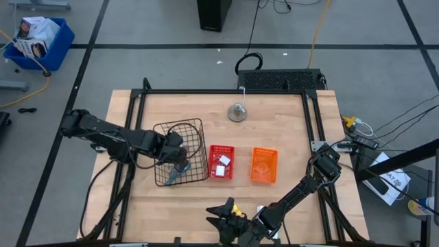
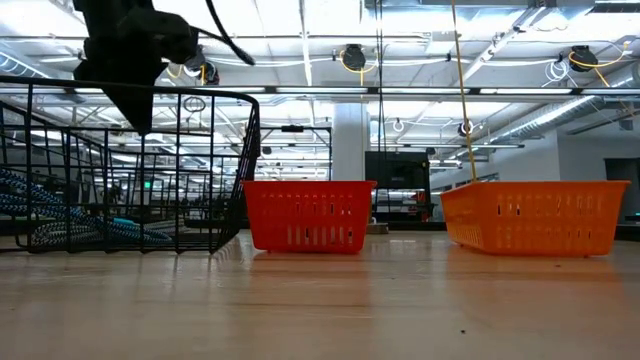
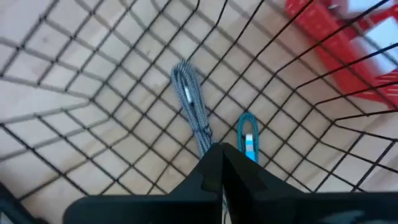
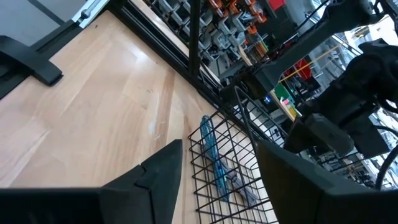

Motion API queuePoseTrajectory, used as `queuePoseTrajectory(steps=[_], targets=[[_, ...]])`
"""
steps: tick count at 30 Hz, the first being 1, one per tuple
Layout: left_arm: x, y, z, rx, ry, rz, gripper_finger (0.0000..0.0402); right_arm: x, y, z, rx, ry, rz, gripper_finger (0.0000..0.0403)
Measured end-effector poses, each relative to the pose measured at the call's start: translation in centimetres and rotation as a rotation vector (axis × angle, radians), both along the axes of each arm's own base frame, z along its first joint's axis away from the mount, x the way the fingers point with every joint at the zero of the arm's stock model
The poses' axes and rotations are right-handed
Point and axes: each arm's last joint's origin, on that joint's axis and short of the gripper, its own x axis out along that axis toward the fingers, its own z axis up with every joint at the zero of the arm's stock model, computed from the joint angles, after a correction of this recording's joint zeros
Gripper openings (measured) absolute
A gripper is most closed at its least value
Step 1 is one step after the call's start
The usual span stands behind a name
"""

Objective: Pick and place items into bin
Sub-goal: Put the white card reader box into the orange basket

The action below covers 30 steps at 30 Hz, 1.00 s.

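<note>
I count three baskets on my table [image 1: 164, 206]: one black wire basket [image 1: 195, 123], one red basket [image 1: 221, 149], one orange basket [image 1: 265, 180]. Two arms, mine, one gripper each: left gripper [image 1: 181, 159] over wire basket, right gripper [image 1: 221, 218] near table's front edge. Two bundled cords, one grey and one blue, inside wire basket. Two small white items [image 1: 221, 165] in red basket; kind unclear. One round metal object [image 1: 237, 112] near table's far edge. One blue bin [image 1: 60, 42] on floor beyond table.
</note>
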Motion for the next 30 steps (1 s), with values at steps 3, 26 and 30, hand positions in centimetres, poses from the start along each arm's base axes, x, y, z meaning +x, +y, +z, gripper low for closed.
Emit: queuePoseTrajectory(steps=[3,26,30], targets=[[0.2,-0.7,0.2,0.041,-0.049,-0.034,0.0025,0.0,0.0,0.0,-0.005,0.002,-0.002,0.0199],[-0.3,-11.9,7.1,0.193,-0.917,-0.543,0.0058,-1.3,0.7,0.2,-0.134,-0.028,-0.169,0.0199],[0.3,-14.9,6.3,0.324,-0.969,-0.663,0.0058,-2.0,1.3,0.4,-0.099,-0.037,-0.154,0.0196]])
